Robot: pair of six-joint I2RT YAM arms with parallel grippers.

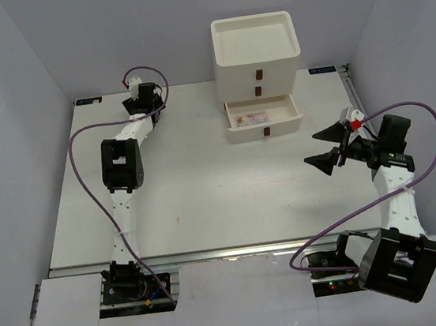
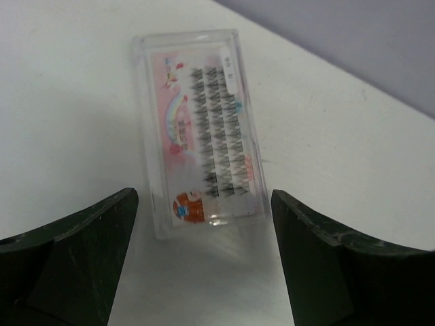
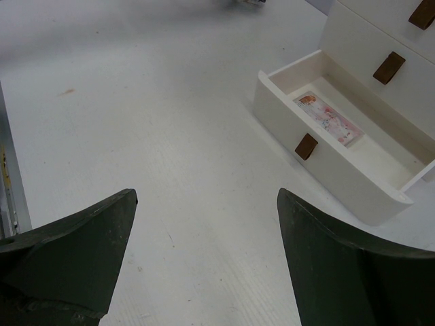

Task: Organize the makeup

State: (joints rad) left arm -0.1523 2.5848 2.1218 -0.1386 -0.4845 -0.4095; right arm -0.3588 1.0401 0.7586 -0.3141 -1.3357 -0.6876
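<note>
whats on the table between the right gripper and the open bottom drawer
Nothing: the right wrist view shows only bare white tabletop between the right gripper and the open white bottom drawer.

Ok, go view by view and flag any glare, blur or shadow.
Top external: even, soft light, only faint shadows on the table. Left wrist: clear lash packet slightly soft with pale glare along its edges; left fingers dark, blurred. Right wrist: open drawer sharp, right fingers underexposed.

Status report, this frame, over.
Left pincer open, aimed at lash packet. Right pincer open, empty. Second packet in open bottom drawer. Nothing blocking.
</note>
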